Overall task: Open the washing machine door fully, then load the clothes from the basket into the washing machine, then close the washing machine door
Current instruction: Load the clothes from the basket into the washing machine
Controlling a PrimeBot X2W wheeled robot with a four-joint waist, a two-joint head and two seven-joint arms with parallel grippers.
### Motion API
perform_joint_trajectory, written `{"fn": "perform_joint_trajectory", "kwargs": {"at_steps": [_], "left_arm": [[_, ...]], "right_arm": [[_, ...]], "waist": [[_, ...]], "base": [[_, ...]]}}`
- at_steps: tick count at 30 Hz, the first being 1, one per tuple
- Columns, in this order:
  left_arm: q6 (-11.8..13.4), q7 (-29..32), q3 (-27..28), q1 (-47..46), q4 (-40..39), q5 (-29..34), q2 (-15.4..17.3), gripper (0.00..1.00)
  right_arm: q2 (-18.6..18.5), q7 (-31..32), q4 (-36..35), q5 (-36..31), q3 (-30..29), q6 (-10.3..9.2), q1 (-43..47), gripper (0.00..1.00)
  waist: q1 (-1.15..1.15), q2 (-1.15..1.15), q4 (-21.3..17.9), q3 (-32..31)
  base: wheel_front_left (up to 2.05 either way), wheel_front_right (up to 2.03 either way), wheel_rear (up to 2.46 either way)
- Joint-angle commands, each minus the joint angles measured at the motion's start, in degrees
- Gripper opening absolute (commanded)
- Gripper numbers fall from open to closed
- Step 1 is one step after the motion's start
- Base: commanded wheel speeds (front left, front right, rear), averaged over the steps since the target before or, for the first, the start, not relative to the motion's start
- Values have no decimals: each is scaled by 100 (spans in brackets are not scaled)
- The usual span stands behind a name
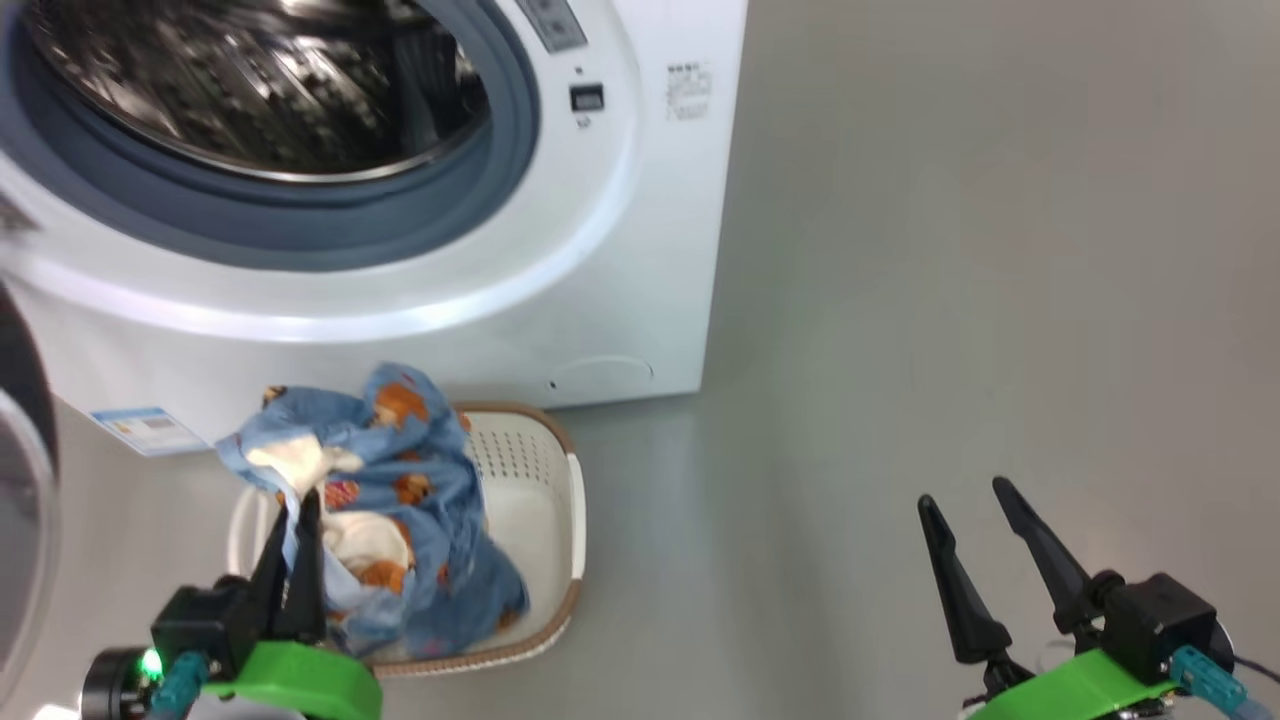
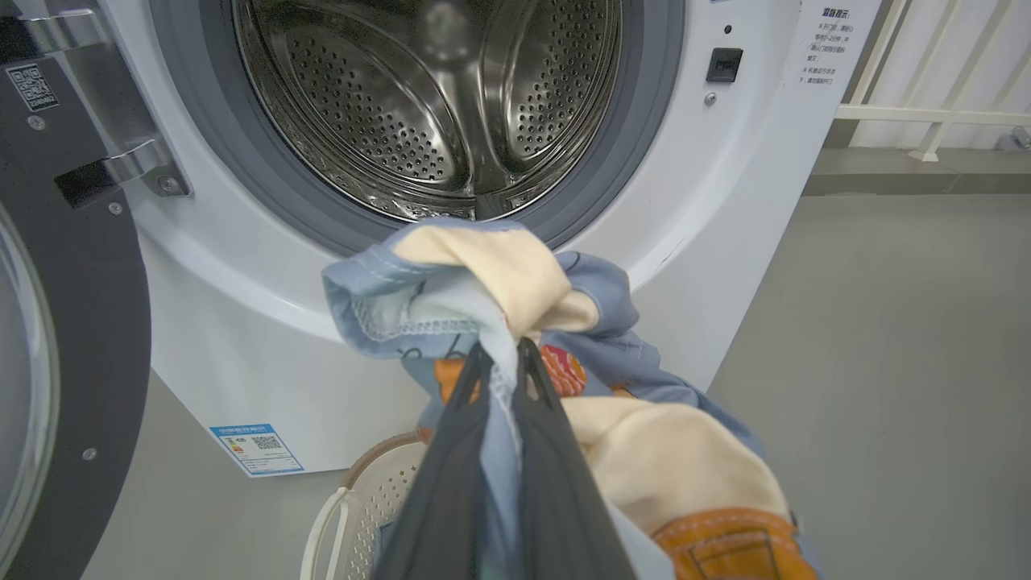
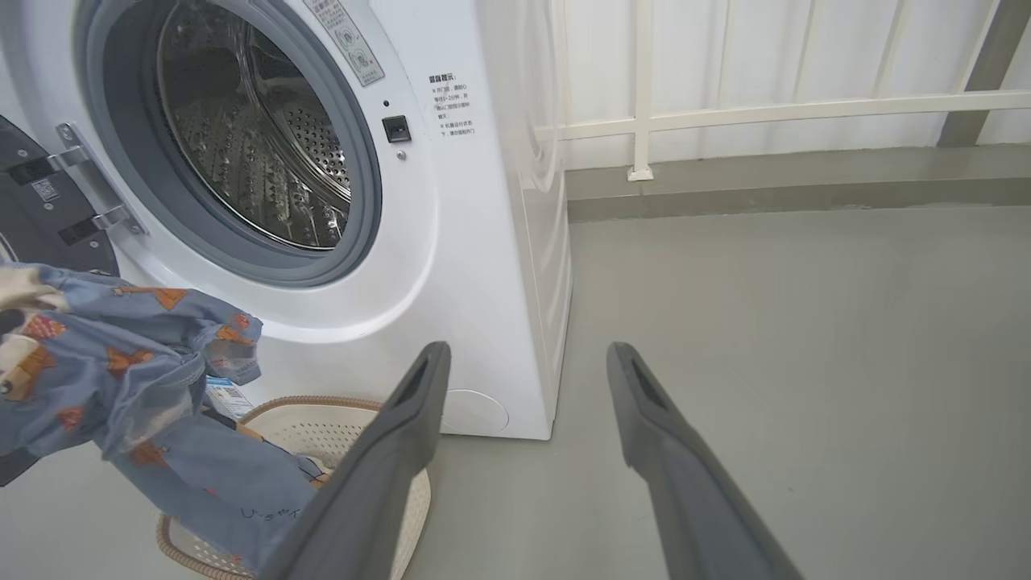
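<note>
Washing machine: drum empty, door swung open. Basket on the floor against the machine's front. Clothes partly raised above it, pinched in the left tool. Right tool spread wide, empty. Loading and closing outstanding.

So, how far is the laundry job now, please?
Done: the washing machine door stands open. In hand: the left gripper is shut on the clothes, held above the basket, the lower end hanging into it. Left: the drum looks empty, so loading and closing the door remain. The right gripper is open and empty.
</note>
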Motion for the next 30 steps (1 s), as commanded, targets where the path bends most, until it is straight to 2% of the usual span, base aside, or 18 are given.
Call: {"fn": "perform_joint_trajectory", "kwargs": {"at_steps": [1, 12, 30], "left_arm": [[79, 52, 150, 111, -365, 66, 187, 0], [304, 645, -22, 959, -1547, 178, 368, 0], [466, 852, 23, 1265, -1881, 85, 465, 0]], "right_arm": [[1, 33, -203, -56, 109, 51, 98, 100], [103, 220, -373, -125, 52, 51, 548, 100], [169, 354, -530, -244, -130, 51, 789, 100]], "waist": [[0, 0, 239, -493], [0, 0, 357, -1045], [0, 0, 343, -1301]], "base": [[0, 0, 0], [0, 0, 0], [0, 0, 0]]}}
